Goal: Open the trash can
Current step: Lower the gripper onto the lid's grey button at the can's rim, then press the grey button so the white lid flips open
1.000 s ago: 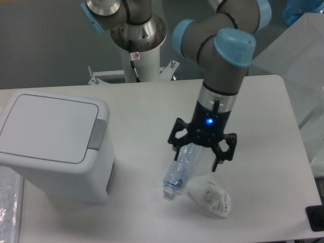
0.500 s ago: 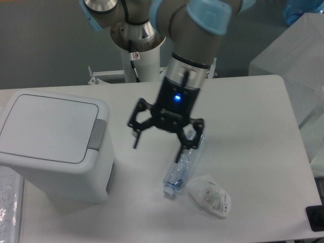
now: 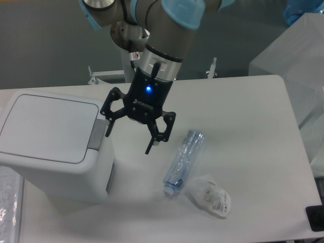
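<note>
The trash can (image 3: 50, 147) is a large white boxy bin at the left of the table. Its flat white lid (image 3: 45, 126) is down. A grey push-button tab (image 3: 97, 134) sits on its right rim. My gripper (image 3: 129, 142) is open and empty, hanging just right of the can, with its left finger beside the grey tab. The arm reaches down to it from the back of the table.
A clear plastic bottle (image 3: 183, 162) lies on the table right of the gripper. A crumpled clear bag (image 3: 208, 195) lies by the bottle's cap end. A translucent box (image 3: 298, 55) stands at the far right.
My gripper has moved left, away from the bottle it was over, to the right side of the trash can. It stays open. The bottle and bag have not moved.
</note>
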`<control>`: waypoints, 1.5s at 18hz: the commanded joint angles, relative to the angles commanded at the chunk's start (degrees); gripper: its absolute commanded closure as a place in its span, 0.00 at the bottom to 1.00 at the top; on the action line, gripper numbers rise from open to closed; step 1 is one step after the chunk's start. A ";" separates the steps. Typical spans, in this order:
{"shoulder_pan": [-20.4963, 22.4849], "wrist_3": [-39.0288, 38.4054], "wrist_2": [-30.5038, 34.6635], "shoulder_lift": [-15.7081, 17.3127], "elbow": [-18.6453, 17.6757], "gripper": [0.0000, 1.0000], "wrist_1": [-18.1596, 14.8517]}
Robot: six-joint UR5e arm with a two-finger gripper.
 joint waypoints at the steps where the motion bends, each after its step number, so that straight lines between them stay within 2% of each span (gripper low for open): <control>1: -1.31 -0.09 0.00 0.00 0.09 0.00 0.17; 23: -0.89 0.09 0.53 -0.79 0.09 0.00 0.35; 27: -1.06 0.09 0.61 -0.97 -0.44 0.00 1.58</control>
